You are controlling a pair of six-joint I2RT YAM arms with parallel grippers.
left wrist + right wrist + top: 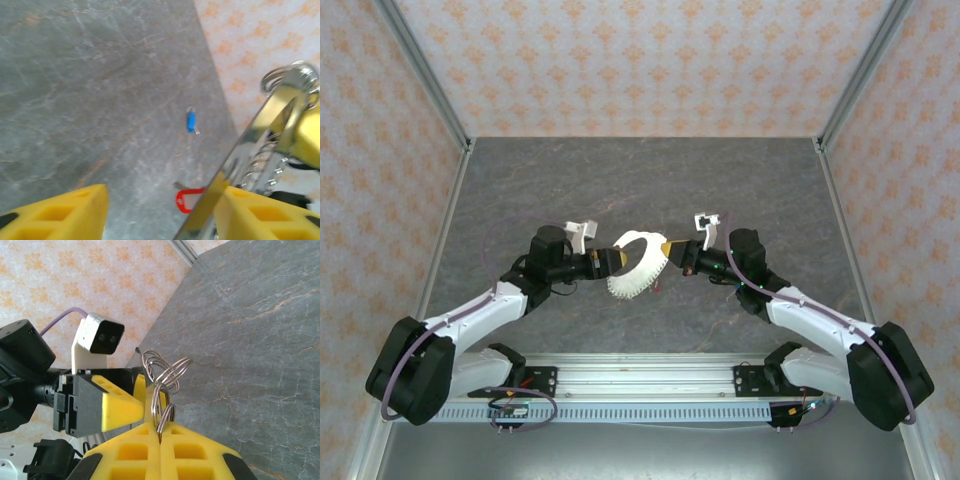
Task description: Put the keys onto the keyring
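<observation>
Top view: my left gripper and my right gripper meet tip to tip at mid-table, one arm reaching in from the left and the other from the right.

Left wrist view: my left fingers stand spread and pinch nothing. The keyring, a bundle of silvery wire loops, hangs just beside one finger. Down on the table lie the blue-tag key and the red-tag key, apart from each other, neither one threaded.

Right wrist view: my right fingers are pressed together on one loop of the keyring. I judge the ring must be steadied first. I should hold this pinch firm and level, then close my left fingers on a single loop end rather than the bundle, so a gap opens for a key.
</observation>
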